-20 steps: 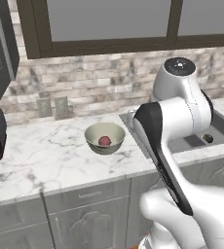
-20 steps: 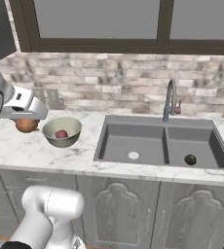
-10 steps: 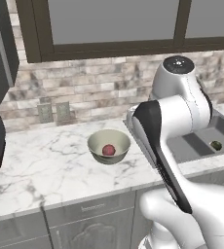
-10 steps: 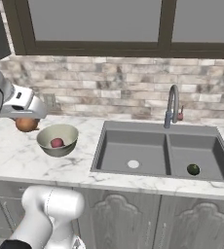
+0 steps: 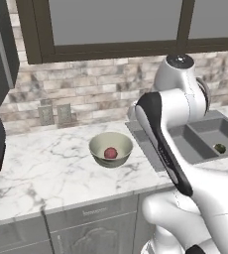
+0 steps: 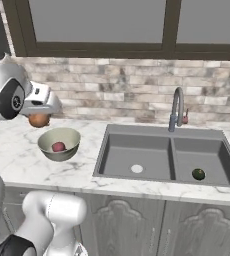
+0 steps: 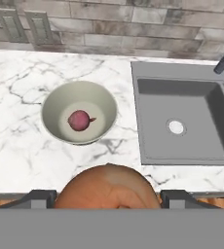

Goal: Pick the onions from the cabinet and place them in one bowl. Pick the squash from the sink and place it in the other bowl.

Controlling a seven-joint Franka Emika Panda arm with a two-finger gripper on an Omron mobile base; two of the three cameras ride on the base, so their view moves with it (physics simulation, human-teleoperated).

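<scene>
Orange-brown onion [image 7: 106, 187] between fingers [image 7: 36, 198], reddish-purple onion [image 7: 79, 120] in bowl [image 7: 53, 99]

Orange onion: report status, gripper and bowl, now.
Gripper shut on orange-brown onion, carried above counter near bowl. Reddish-purple onion already in bowl. Squash waiting in sink. Nothing in the way.

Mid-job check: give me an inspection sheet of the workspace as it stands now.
Surface: white marble counter, bare around the bowl.
Job's things: reddish-purple onion lies in the bowl; orange-brown onion held in the pincer, above the counter near the bowl; squash sits in the right basin of the sink.
Clutter: nothing seen.
Grippers: pincer shut on the orange-brown onion.
Cables: nothing seen.
Surroundings: brick backsplash, faucet, two wall outlets, window above.
</scene>
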